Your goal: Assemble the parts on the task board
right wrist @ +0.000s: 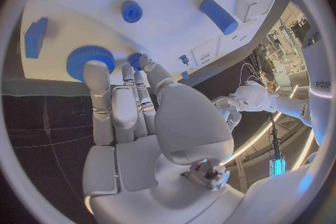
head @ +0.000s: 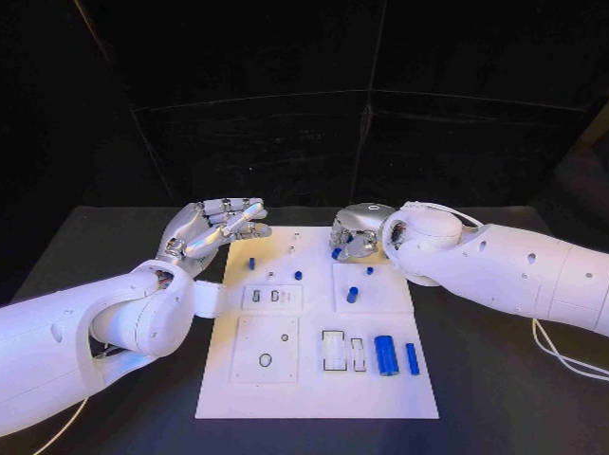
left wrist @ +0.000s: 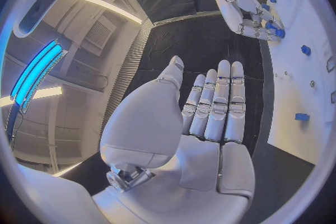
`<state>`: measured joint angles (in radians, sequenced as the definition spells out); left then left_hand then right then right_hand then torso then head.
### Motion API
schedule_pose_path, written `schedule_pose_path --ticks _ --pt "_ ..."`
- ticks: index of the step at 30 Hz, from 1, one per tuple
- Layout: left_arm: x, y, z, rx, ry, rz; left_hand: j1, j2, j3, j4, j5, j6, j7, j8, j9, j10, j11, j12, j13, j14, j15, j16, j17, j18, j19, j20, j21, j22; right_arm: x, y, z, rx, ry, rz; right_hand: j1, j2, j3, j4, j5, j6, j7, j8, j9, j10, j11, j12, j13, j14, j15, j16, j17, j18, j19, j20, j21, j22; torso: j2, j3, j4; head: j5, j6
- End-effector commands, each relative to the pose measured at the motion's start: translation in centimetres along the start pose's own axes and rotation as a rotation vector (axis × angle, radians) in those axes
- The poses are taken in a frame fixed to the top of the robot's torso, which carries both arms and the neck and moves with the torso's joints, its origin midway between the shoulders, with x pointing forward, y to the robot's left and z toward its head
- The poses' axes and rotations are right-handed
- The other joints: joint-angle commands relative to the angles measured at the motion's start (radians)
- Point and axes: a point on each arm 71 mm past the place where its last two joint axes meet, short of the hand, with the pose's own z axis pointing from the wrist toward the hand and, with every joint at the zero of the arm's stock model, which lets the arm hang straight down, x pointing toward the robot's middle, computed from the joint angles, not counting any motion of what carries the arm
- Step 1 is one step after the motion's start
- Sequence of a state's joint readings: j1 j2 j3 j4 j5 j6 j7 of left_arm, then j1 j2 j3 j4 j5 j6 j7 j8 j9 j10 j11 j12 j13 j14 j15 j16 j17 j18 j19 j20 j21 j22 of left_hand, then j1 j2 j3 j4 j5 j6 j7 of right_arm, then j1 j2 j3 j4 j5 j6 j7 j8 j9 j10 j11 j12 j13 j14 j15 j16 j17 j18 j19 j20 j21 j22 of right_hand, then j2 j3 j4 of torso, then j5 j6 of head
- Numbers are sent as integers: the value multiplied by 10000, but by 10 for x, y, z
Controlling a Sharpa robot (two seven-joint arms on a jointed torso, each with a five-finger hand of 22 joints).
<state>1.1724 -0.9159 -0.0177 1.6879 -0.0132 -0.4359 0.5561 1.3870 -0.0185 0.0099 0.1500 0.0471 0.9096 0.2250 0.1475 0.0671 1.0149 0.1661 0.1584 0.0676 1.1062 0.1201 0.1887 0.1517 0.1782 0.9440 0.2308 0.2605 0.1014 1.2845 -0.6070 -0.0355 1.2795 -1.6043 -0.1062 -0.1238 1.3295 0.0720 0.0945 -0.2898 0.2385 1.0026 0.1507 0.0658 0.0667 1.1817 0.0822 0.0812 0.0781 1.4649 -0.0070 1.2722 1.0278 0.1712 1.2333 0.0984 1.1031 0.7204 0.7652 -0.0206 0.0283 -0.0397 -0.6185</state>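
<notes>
The right hand (right wrist: 133, 117) lies at the board's far edge — its fingertips touch a blue gear (right wrist: 89, 57) (not yet grasped) standing on the white board (head: 319, 389). The left hand (head: 220, 227) hovers empty, farther away.

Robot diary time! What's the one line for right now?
left hand: open, raised beside task board, holding nothing | right hand: fingers on blue gear at board's far edge | grasp: unclear

task board (head: 319, 398) near edge open, blue parts (head: 385, 354) right
</notes>
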Motion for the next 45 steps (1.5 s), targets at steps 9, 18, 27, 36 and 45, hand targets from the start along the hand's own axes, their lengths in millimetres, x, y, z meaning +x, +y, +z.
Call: schedule_pose_path --ticks 9,18,27,36,45 --pt "0 -2 1 153 87 31 82 42 -10 -71 47 70 12 -68 -9 62 47 -75 -12 -28 23 -49 17 52 34 21 -66 -17 1 2 3 -26 365 -233 83 84 788 17 -368 409 21 56 23 352 -35 28 7 285 -19 201 148 -230 22 -53 356 370 56 -8 15 37 24" --pt "0 -5 1 192 71 58 88 56 -6 -80 47 80 12 -70 -9 71 47 -80 -12 -25 24 -58 20 53 36 22 -71 -22 1 1 5 21 261 -262 -78 11 1265 50 -412 555 23 43 21 447 -44 -18 -1 270 -17 266 182 -260 36 -47 585 623 118 -15 15 29 2" --pt "-2 -5 1 195 49 76 88 56 -6 -80 47 80 12 -70 -9 71 47 -80 -12 -25 24 -58 20 53 36 22 -71 -22 -6 4 1 -241 -678 -21 -414 -33 1620 205 -539 923 -60 138 64 725 -133 49 60 291 -75 385 305 -302 110 -75 846 949 119 -20 11 3 49" --pt "-4 -6 3 202 21 105 93 77 0 -92 46 95 11 -75 -7 85 47 -88 -11 -29 27 -76 24 53 35 25 -81 -31 -19 11 1 -280 -2094 412 -528 -71 1767 280 -588 1086 -90 171 85 812 -165 52 88 292 -101 420 330 -312 114 -104 918 1021 143 -26 35 4 215" --pt "-3 -5 5 194 64 83 93 77 0 -92 46 95 11 -75 -7 85 47 -88 -11 -29 27 -76 24 53 35 25 -81 -31 -23 21 21 -164 -2439 440 -643 -101 1834 370 -620 1096 -87 142 79 808 -161 22 91 289 -102 428 321 -317 106 -110 947 1043 189 -36 95 33 278"
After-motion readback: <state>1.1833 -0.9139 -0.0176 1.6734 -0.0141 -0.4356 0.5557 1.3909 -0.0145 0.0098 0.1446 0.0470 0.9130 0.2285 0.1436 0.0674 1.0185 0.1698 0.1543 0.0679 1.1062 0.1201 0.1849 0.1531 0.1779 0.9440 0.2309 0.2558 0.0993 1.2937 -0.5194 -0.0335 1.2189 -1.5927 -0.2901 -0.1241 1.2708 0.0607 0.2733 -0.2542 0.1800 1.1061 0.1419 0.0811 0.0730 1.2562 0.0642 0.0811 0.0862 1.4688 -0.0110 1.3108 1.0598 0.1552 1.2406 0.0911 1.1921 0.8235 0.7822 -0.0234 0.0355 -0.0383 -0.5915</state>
